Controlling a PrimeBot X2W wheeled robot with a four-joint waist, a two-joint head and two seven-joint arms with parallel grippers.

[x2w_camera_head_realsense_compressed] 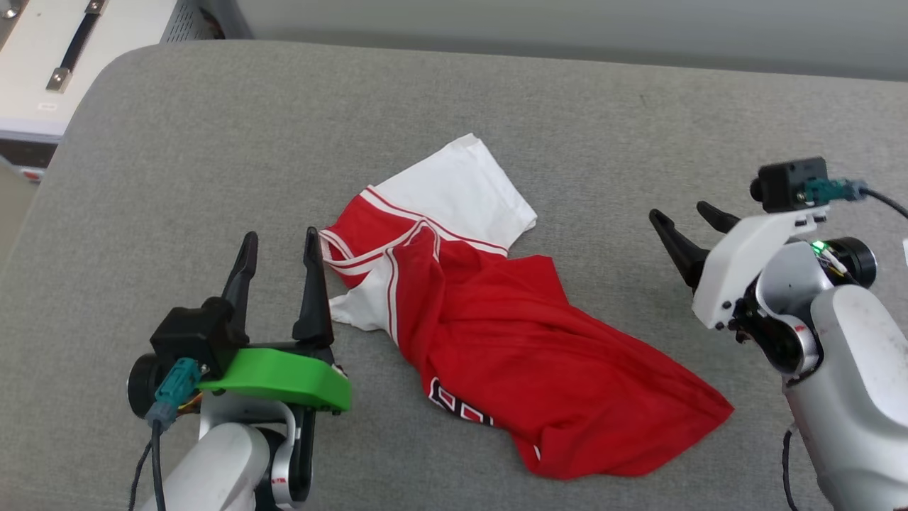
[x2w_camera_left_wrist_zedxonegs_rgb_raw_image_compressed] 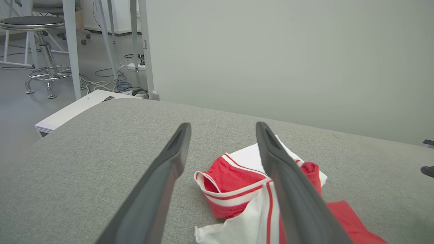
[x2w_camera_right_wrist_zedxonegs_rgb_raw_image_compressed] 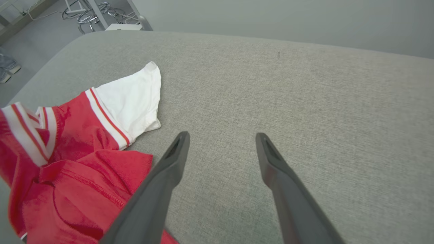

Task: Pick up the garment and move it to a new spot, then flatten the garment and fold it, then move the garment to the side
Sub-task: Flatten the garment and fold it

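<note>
The garment (x2w_camera_head_realsense_compressed: 496, 333) lies crumpled in the middle of the grey padded table (x2w_camera_head_realsense_compressed: 496, 106), a red jersey with one white sleeve spread toward the back and part of a black print showing at its front edge. My left gripper (x2w_camera_head_realsense_compressed: 280, 238) stands open just left of the collar, nothing between its fingers. In the left wrist view the garment's collar (x2w_camera_left_wrist_zedxonegs_rgb_raw_image_compressed: 234, 189) sits right past the open left gripper (x2w_camera_left_wrist_zedxonegs_rgb_raw_image_compressed: 222, 127). My right gripper (x2w_camera_head_realsense_compressed: 682, 213) is open to the right of the garment, apart from it. The right wrist view has the garment (x2w_camera_right_wrist_zedxonegs_rgb_raw_image_compressed: 74, 159) left of the right gripper (x2w_camera_right_wrist_zedxonegs_rgb_raw_image_compressed: 222, 135).
A white cabinet (x2w_camera_head_realsense_compressed: 50, 57) stands beyond the table's back left corner. A stool (x2w_camera_left_wrist_zedxonegs_rgb_raw_image_compressed: 37, 30) and floor cables (x2w_camera_left_wrist_zedxonegs_rgb_raw_image_compressed: 115, 78) lie past the table's edge. A grey wall (x2w_camera_left_wrist_zedxonegs_rgb_raw_image_compressed: 288, 61) rises behind the table.
</note>
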